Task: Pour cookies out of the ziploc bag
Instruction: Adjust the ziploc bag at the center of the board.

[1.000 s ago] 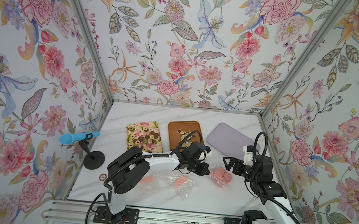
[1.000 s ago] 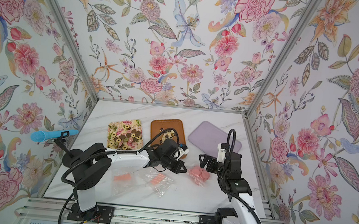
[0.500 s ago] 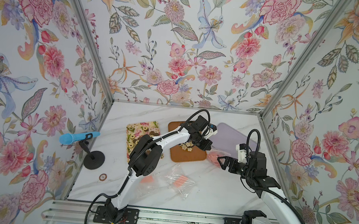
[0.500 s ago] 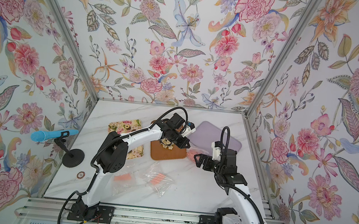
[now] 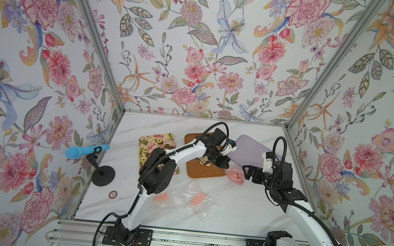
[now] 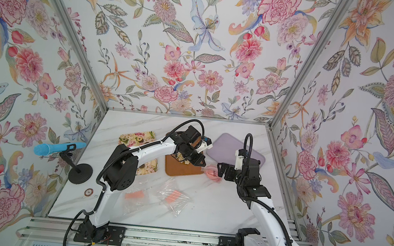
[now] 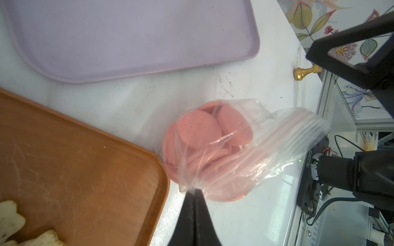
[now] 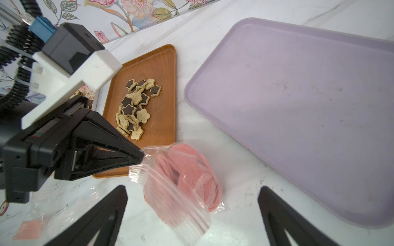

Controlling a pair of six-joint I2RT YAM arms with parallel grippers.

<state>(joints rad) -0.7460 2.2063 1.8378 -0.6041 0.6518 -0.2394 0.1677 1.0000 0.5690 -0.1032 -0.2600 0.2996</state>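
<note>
Bright, even, diffuse light, faint shadows, crisp top views, soft blur in wrist-view foregrounds

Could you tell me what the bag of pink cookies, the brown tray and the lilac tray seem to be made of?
The bag: thin, glossy clear plastic film; it crinkles and the pink cookies show through. The brown tray: probably hard plastic, satin, finely scratched. The lilac tray: probably plastic too, matte, faintly smudged.
</note>
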